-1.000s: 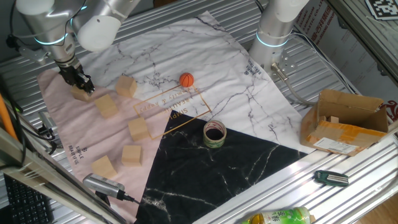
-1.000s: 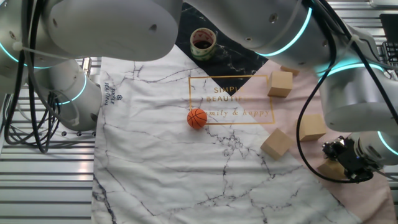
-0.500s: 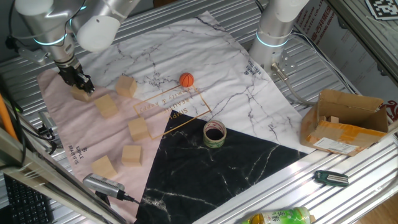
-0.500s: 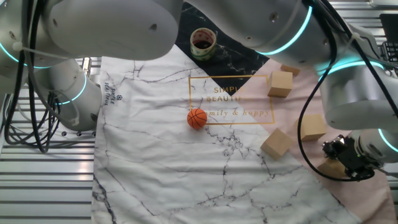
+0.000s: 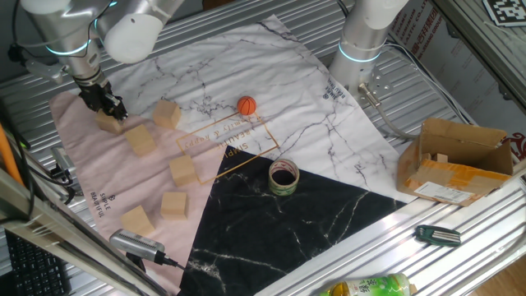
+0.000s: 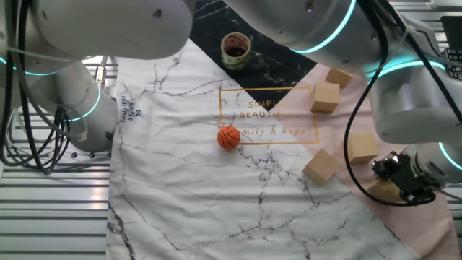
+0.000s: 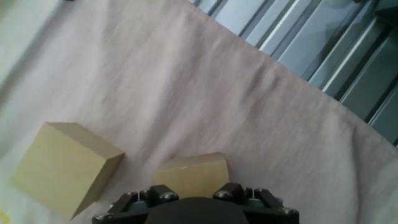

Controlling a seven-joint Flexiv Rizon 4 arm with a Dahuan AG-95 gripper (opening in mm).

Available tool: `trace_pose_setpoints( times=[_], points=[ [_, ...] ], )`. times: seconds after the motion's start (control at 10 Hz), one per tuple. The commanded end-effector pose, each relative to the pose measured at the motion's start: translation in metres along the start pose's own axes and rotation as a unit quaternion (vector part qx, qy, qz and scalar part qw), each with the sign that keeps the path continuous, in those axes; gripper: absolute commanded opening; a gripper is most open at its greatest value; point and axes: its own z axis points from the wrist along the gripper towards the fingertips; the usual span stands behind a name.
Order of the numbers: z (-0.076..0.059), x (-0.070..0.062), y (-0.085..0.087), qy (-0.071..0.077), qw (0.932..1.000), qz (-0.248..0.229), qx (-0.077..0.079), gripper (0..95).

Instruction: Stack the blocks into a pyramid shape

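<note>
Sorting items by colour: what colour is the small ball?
Orange with dark lines, like a basketball; clearest in the other fixed view.

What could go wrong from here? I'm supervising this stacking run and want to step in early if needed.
The gripper seems closed on a light-tan wooden cube at the pink cloth's far corner; the hand view shows only its top edge, so a shallow grip might slip. A second wooden cube sits close beside it and could be bumped when moving. The wrinkled cloth may also tilt any stack.

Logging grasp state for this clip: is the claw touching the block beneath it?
Touching. In the hand view the claw straddles the block with no gap visible; one fixed view shows it closed down on that block.
</note>
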Motion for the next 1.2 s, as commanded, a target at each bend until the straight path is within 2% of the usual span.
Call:
trace_pose_setpoints(
  times=[0.1,0.3,0.5,0.8,1.0,1.2],
  points=[
    [-0.002,0.008,0.012,-0.005,0.9983,-0.058,0.002,0.0],
    [-0.002,0.014,0.021,-0.005,0.9914,-0.131,0.004,0.0],
    [-0.002,0.014,0.021,-0.008,0.9837,-0.18,0.003,0.0],
    [-0.003,0.015,0.025,-0.011,0.9675,-0.252,0.013,0.0],
    [-0.002,0.018,0.029,-0.012,0.964,-0.265,0.012,0.0],
    [0.002,0.024,0.035,-0.01,0.9644,-0.264,0.011,0.0]
  ],
)
